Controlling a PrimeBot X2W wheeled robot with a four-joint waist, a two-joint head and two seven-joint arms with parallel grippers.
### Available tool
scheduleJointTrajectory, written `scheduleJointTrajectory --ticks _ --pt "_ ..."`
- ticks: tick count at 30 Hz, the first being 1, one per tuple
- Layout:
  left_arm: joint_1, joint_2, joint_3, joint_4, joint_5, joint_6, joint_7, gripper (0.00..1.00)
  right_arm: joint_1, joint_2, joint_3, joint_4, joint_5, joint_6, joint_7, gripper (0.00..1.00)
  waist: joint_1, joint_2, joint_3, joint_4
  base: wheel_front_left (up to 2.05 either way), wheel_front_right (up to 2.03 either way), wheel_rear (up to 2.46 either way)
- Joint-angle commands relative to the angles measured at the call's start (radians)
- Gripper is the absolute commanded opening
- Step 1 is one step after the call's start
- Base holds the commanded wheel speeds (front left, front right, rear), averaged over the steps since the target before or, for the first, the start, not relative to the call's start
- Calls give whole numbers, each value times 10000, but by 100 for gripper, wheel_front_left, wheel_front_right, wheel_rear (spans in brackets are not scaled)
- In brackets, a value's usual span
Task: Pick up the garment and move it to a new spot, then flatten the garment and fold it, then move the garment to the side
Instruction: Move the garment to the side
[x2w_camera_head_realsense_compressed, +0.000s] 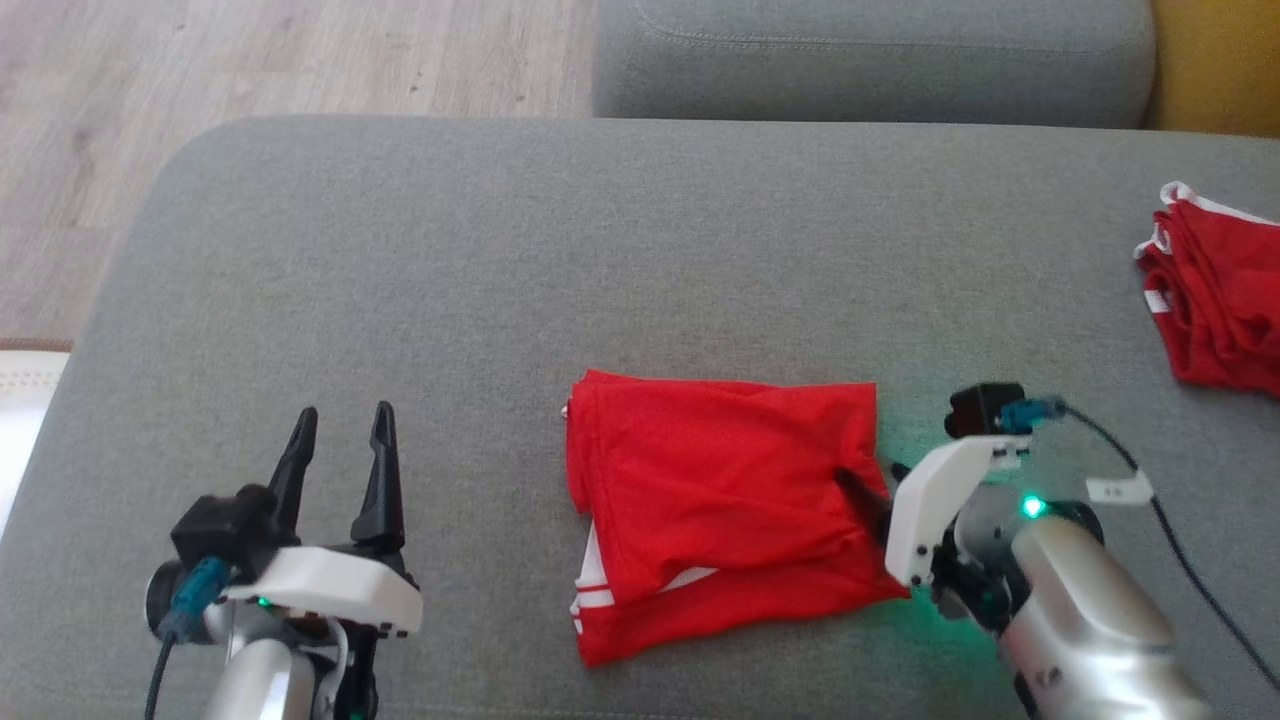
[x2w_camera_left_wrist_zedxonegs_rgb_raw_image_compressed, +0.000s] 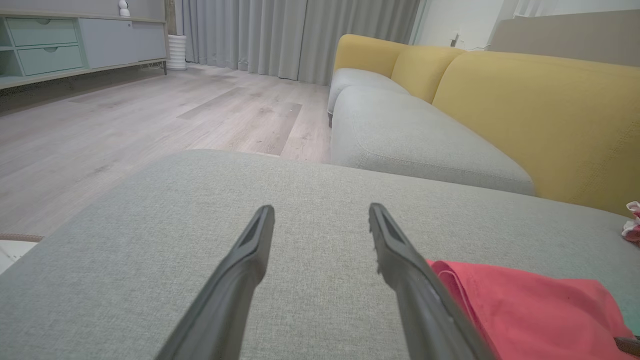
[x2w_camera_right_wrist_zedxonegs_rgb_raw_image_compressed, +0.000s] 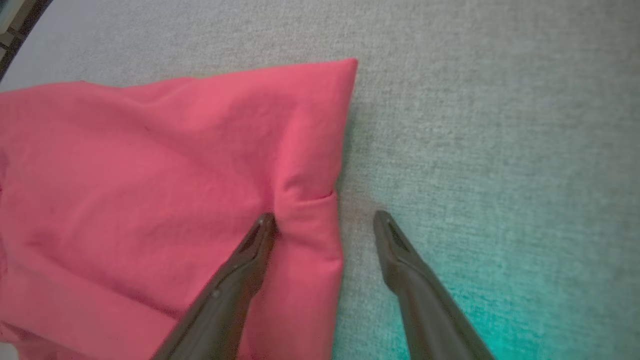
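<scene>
Red folded cloth garment (x2w_camera_head_realsense_compressed: 720, 510) lies flat on the broad grey fabric sofa cushion (x2w_camera_head_realsense_compressed: 400, 250), at about 6 o'clock from the middle of the head view. White stripes show at its 7 o'clock corner. A second heap of red clothing with white trim (x2w_camera_head_realsense_compressed: 1220, 300) sits on the same cushion at 3 o'clock, well apart from it.

We see the right gripper (x2w_camera_head_realsense_compressed: 875, 478) at the garment's 3 o'clock edge, its two dark fingers spread wide and clamping nothing. In the right wrist view one finger (x2w_camera_right_wrist_zedxonegs_rgb_raw_image_compressed: 235, 280) lies over the red cloth with its tip at a small pucker, apparently touching it. The other finger (x2w_camera_right_wrist_zedxonegs_rgb_raw_image_compressed: 420, 290) is over bare grey cushion just beside the hem, so the garment's edge runs between them. The silver right forearm (x2w_camera_head_realsense_compressed: 1090, 620) comes in from 5 o'clock, with the wrist turned so the fingers point toward 10 o'clock. A green light (x2w_camera_head_realsense_compressed: 1032, 507) glows on the wrist and tints the cushion.

We see the left gripper (x2w_camera_head_realsense_compressed: 345, 410) at 8 o'clock, fingers apart and holding nothing, pointing to 12 o'clock above bare cushion, clear of the garment. In its wrist view the red cloth shows at 4 o'clock behind one finger, and a yellow upholstered sofa back (x2w_camera_left_wrist_zedxonegs_rgb_raw_image_compressed: 540, 115) rises at 2 o'clock.
</scene>
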Motion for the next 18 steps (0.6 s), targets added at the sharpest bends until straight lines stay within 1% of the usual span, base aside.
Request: scheduleJointTrajectory --ticks 1,3,5,6,7,8,12,13,15,18 --pt "-503 43 446 -294 115 -60 -122 100 -240 208 174 148 65 -7 349 100 0 0 25 40 0 0 0" --pt "-510 28 492 -270 134 -80 -122 100 -246 297 198 329 231 -7 664 100 0 0 49 63 0 0 0" --pt "-529 13 528 -247 157 -98 -122 100 -270 366 265 286 520 -7 702 100 0 0 68 66 0 0 0" --pt "-538 6 545 -231 168 -105 -122 100 -284 391 310 210 697 -7 638 83 0 0 69 58 0 0 0" --pt "-545 0 563 -215 179 -110 -122 100 -314 404 363 123 802 -7 494 39 0 0 66 42 0 0 0" --pt "-553 -6 579 -203 194 -113 -122 100 -356 411 415 31 873 -7 300 0 0 0 52 16 0 0 0" --pt "-578 -24 614 -228 266 -169 -122 100 -678 368 538 -441 1202 -7 -722 0 0 0 4 -215 0 0 0" --pt "-578 -24 614 -228 266 -169 -122 100 -678 368 538 -441 1202 -7 -722 0 0 0 4 -215 0 0 0" --pt "-618 -31 575 -249 320 -226 -122 100 -905 230 507 -569 1293 -7 -1208 0 0 0 -28 -384 0 0 0" --pt "-692 -46 475 -312 376 -288 -122 100 -1234 -62 466 -603 1348 -7 -1603 0 0 0 -78 -734 0 0 0"
